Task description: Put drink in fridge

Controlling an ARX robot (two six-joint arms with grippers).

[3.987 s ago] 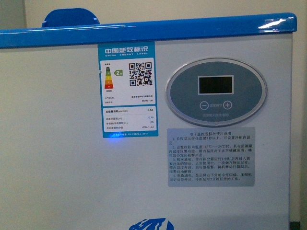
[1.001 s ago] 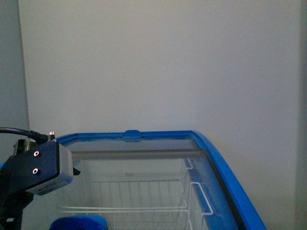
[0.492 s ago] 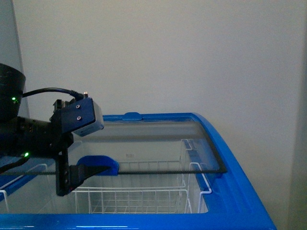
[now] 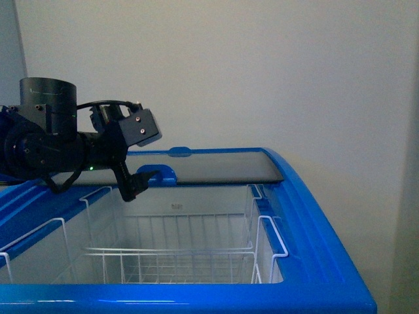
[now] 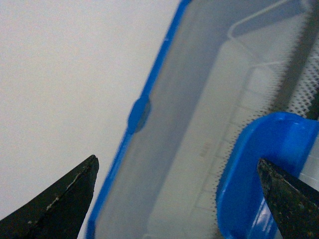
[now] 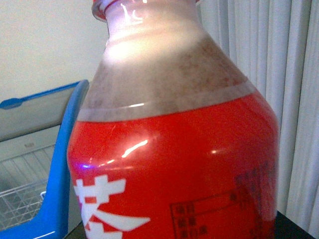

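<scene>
The left arm is held level over the fridge, wrist bent down. The left gripper is spread wide, with the lid's blue handle just inside one finger. White wire baskets lie beneath it, and the glass lid and a pale wall are beyond. The drink fills the right wrist view, outside the fridge. The right gripper's fingertips show at both lower sides of the bottle, closed around it.

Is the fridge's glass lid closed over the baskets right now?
No, the glass lid sits at the back of the fridge, leaving the wire baskets uncovered.
</scene>
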